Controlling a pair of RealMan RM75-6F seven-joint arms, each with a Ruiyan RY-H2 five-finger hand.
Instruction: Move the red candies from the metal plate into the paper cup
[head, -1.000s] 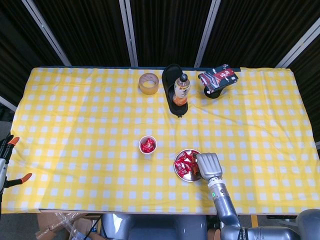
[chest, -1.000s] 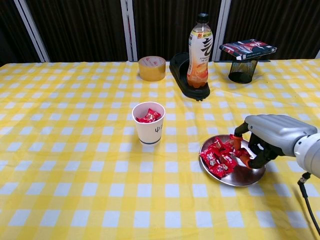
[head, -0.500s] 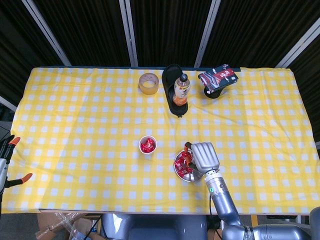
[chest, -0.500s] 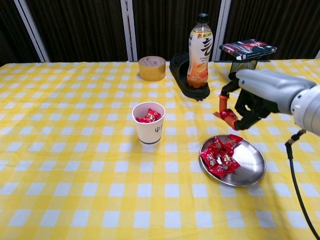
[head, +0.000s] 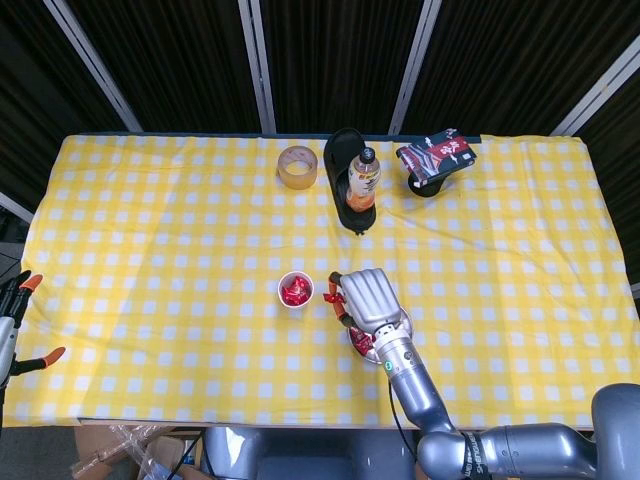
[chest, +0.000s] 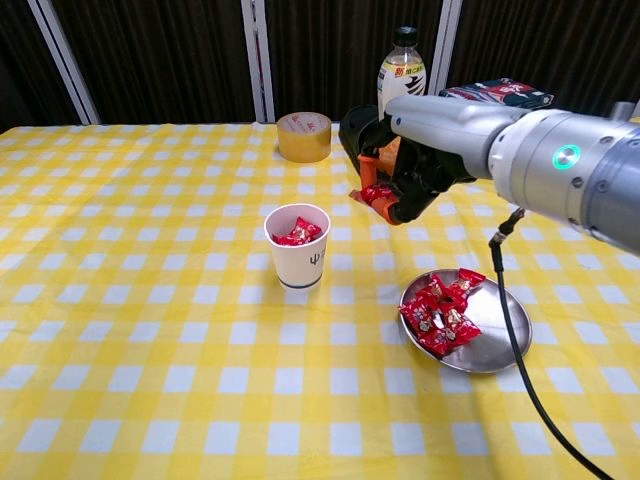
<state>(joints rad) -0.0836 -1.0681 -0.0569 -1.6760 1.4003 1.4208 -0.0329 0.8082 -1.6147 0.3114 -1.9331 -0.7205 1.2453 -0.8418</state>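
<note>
Roughly midway: already had a few candies in the cup (chest: 297, 245), still a pile left on the plate (chest: 500, 340), right hand (chest: 405, 175) up between the two, fingers pinched round one red candy (chest: 377, 193), not dropped yet.

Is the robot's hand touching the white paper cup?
Apart. In the chest view the right hand, holding a red candy, hangs up and to the right of the paper cup, with yellow tablecloth showing between them.
</note>
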